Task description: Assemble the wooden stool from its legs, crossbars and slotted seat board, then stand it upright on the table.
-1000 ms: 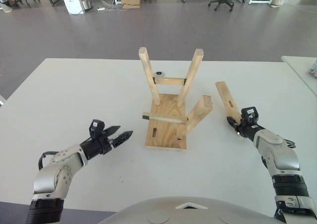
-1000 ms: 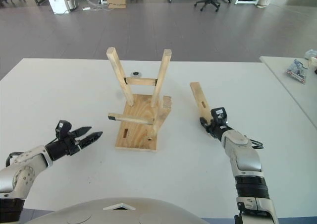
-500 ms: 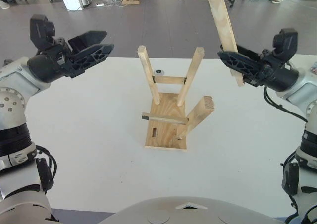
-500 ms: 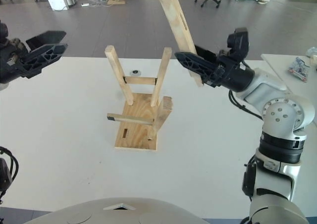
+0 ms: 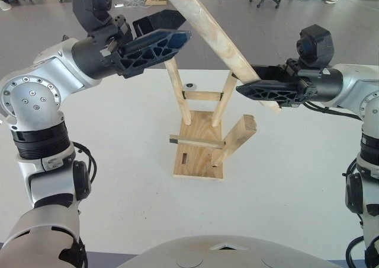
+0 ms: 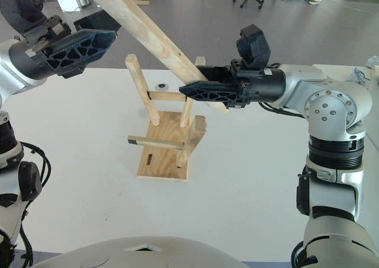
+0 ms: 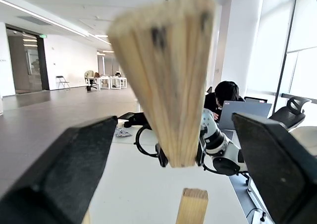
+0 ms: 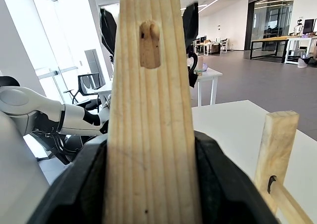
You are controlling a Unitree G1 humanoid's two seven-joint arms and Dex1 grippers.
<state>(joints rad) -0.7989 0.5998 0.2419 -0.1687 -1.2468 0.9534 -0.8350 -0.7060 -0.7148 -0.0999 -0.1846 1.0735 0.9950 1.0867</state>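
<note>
Roughly three-quarters built, by my reading: the stool [image 5: 201, 128] lies upside down in the middle of the table [image 5: 89, 161], its board [image 5: 198, 164] flat on the top. Two far legs [image 5: 177, 90] stand up from the board, joined by a crossbar [image 5: 202, 96]. A third leg [image 5: 237, 139] at the near right corner leans outward, so it looks only half seated. A second crossbar [image 5: 195, 141] runs from it, its dark free end hanging in the air where the last leg belongs, and an open slot shows in the board on that side. The fourth leg [image 5: 207, 31] is off the table, slanting high above the stool. The right gripper [image 5: 244, 80] pinches its lower part. Its upper end sits above the widely spread fingers of the left gripper [image 5: 180, 29], which do not appear to touch it. What is left, I judge, is to plant this leg in the board, catch the loose crossbar end, square up the leaning leg and turn the stool onto its feet. The head views give the whole layout, both arms raised over the stool. The left wrist view adds the leg's end grain sitting above the gap, with clear space to each finger [image 7: 54, 174]. The right wrist view adds both pads [image 8: 81, 184] pressed against the leg's sides and a mortise [image 8: 149, 44] in its face.
</note>
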